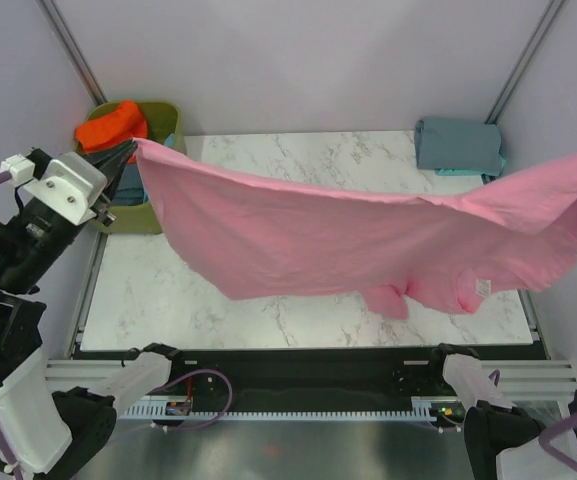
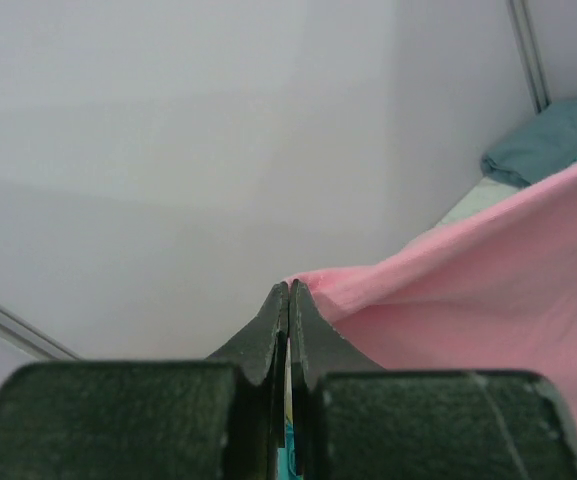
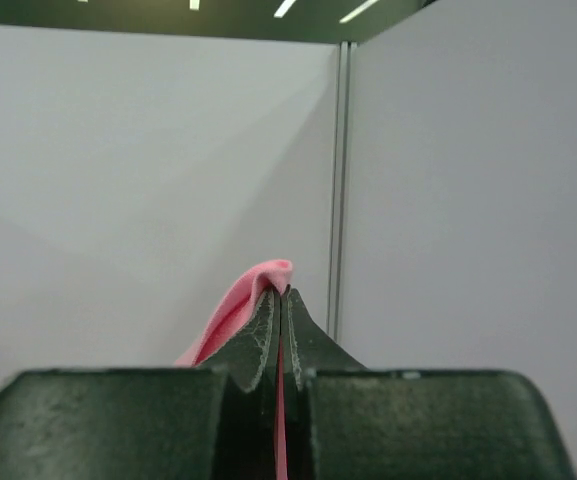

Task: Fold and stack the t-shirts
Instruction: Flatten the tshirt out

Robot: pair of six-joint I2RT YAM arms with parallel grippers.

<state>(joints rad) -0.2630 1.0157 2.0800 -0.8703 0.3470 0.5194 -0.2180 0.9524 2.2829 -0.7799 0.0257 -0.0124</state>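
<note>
Two pairs pinched fully closed on one pink t-shirt (image 1: 348, 235): left fingers (image 2: 273, 332) at one edge, right fingers (image 3: 261, 338) at the other; cloth hangs stretched above the counter (image 1: 168, 300).

left tool (image 2: 288, 290), right tool (image 3: 281, 292), clamping pink t-shirt (image 1: 368, 240)

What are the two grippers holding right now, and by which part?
The pink t-shirt: left gripper pinches one upper corner, right gripper the opposite corner, spread midair.
</note>
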